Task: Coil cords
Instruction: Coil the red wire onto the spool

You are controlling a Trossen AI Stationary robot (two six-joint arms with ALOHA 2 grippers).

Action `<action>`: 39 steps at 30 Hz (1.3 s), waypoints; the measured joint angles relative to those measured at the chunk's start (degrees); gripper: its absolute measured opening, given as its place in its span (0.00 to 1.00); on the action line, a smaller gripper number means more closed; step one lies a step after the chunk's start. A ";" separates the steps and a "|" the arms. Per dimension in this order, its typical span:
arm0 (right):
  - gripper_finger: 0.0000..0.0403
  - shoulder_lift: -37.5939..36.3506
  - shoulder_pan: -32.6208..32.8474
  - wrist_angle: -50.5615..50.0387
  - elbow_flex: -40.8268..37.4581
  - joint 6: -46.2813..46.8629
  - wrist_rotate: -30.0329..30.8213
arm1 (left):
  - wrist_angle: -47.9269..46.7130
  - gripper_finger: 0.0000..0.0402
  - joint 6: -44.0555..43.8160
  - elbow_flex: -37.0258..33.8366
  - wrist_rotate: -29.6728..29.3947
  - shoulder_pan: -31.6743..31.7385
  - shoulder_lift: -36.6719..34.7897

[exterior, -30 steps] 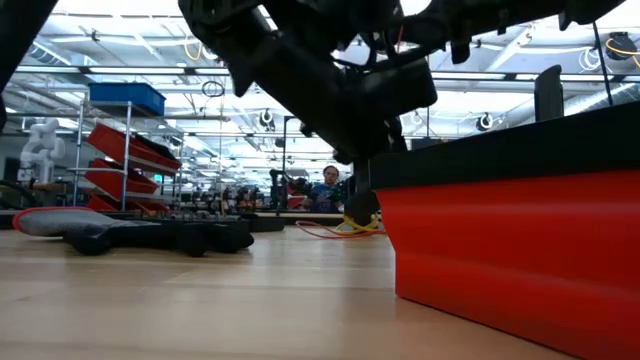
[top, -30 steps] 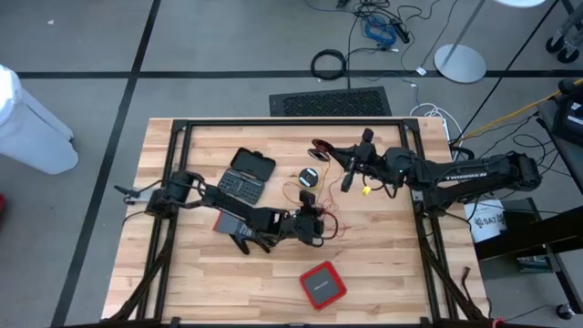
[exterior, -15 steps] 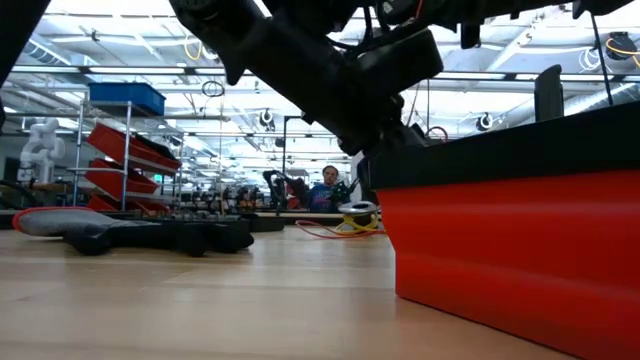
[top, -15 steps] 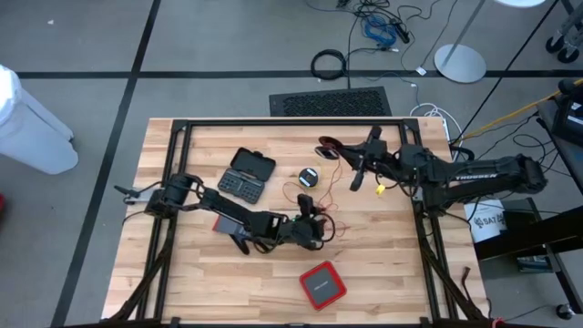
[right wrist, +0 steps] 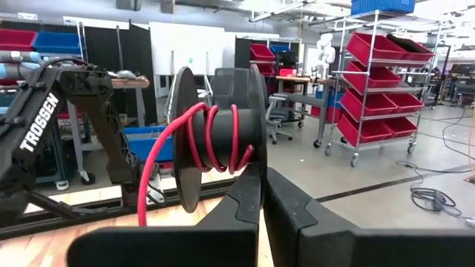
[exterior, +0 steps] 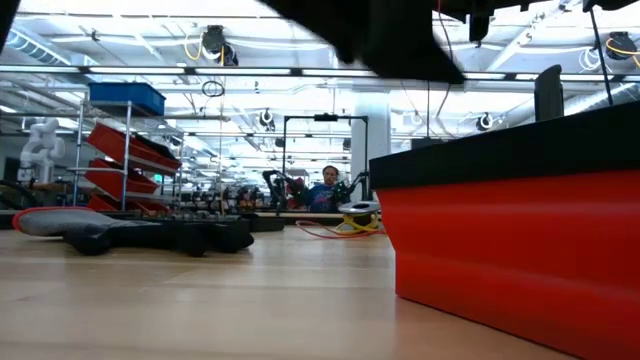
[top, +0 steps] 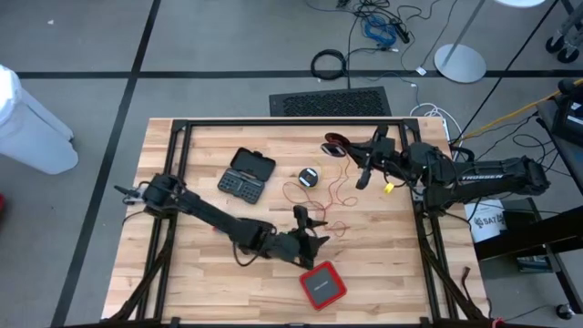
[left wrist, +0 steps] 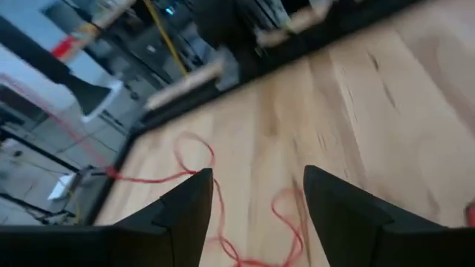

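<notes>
Overhead, the red wire (top: 321, 193) lies loose in loops on the wooden counter (top: 191, 264), running from near the middle up to a small black spool (top: 333, 143) at the far right part of the counter. The right wrist view shows that spool (right wrist: 217, 137) with a few turns of red wire (right wrist: 215, 138) wound round it, held up off the counter just beyond the right tool's fingers (right wrist: 249, 200), which are pressed together with only a thin slit between them. The right tool (top: 362, 167) sits beside the spool in the high view, and a small yellow tag on the right arm's own cable shows just below that arm.

The left tool (top: 308, 226) reaches across the near middle of the counter, its two fingers (left wrist: 185, 211) spread apart with nothing between them; red loops (left wrist: 194, 159) lie on the wood ahead of it. Just beside this tool, toward the near edge, stands a red box (top: 322, 284) with a dark top; in the low view it fills the right side (exterior: 520, 250) and hides much of the counter behind it.

Other things lie around: a black open case (top: 247, 175) left of centre, a round black disc (top: 310, 177) near the wire's loops, and, in the low view, a dark flat object with a red edge (exterior: 130, 232) at the left. A black cable ring (top: 329, 65) lies on the floor beyond the counter. A person (exterior: 326, 190) shows far back in the room.
</notes>
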 joint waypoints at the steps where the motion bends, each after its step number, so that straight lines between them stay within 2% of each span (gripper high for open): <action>1: 0.00 -0.01 0.05 -0.04 0.00 -0.02 -0.16 | 1.27 0.55 0.03 0.00 -1.11 -0.28 -0.66; 6: 0.00 0.01 0.13 0.32 0.00 -0.07 -2.94 | 8.12 0.55 0.29 0.00 -2.14 2.16 -2.57; 9: 0.00 0.01 0.77 0.34 0.00 -0.55 -2.97 | 11.53 0.55 -0.10 -0.03 0.08 5.50 -2.56; 12: 0.00 0.01 1.58 0.73 0.00 -1.55 -3.34 | 17.80 0.55 -2.22 -1.59 4.74 9.54 -2.56; 16: 0.00 0.01 1.99 0.68 0.00 -1.90 -4.29 | 32.26 0.55 -6.13 -6.05 9.87 13.87 -2.52; 18: 0.00 0.01 1.95 0.68 0.00 -2.05 -4.26 | 36.66 0.55 -9.36 -7.62 17.18 15.83 -2.54; 21: 0.00 0.01 1.95 0.66 0.00 -2.25 -4.26 | 37.75 0.55 -14.86 -8.35 26.24 18.24 -2.50; 25: 0.00 0.01 1.95 0.66 0.00 -2.27 -4.26 | 38.19 0.55 -18.08 -8.20 32.96 20.08 -2.52; 39: 0.00 0.05 1.95 0.37 0.00 -2.08 -4.26 | 35.78 0.55 -18.12 -6.05 37.94 20.22 -2.52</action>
